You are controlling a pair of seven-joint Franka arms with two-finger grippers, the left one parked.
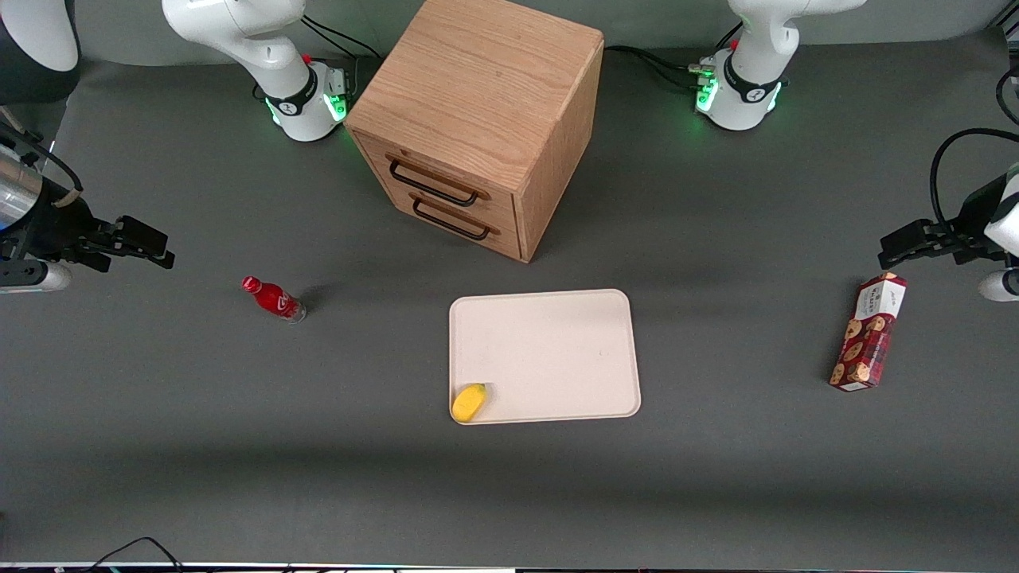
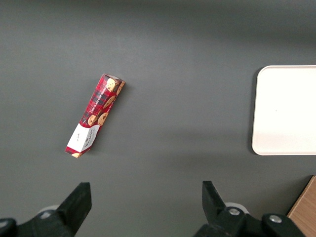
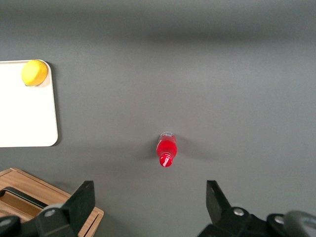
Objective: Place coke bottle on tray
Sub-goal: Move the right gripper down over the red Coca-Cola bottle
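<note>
Red and upright, the coke bottle (image 1: 275, 299) stood on the grey table (image 1: 239, 446) at the left of the front frame, well apart from the cream tray (image 1: 557, 342) at centre. A yellow lemon-like object (image 1: 469, 402) lay in the tray's lower-left corner. The gripper (image 1: 163, 253) hovered at the left edge, above the table and clear of the bottle, its jaws spread apart and holding nothing. A wooden drawer cabinet (image 1: 478, 119) sat at upper centre, a cookie box (image 1: 869, 333) at the right.
</note>
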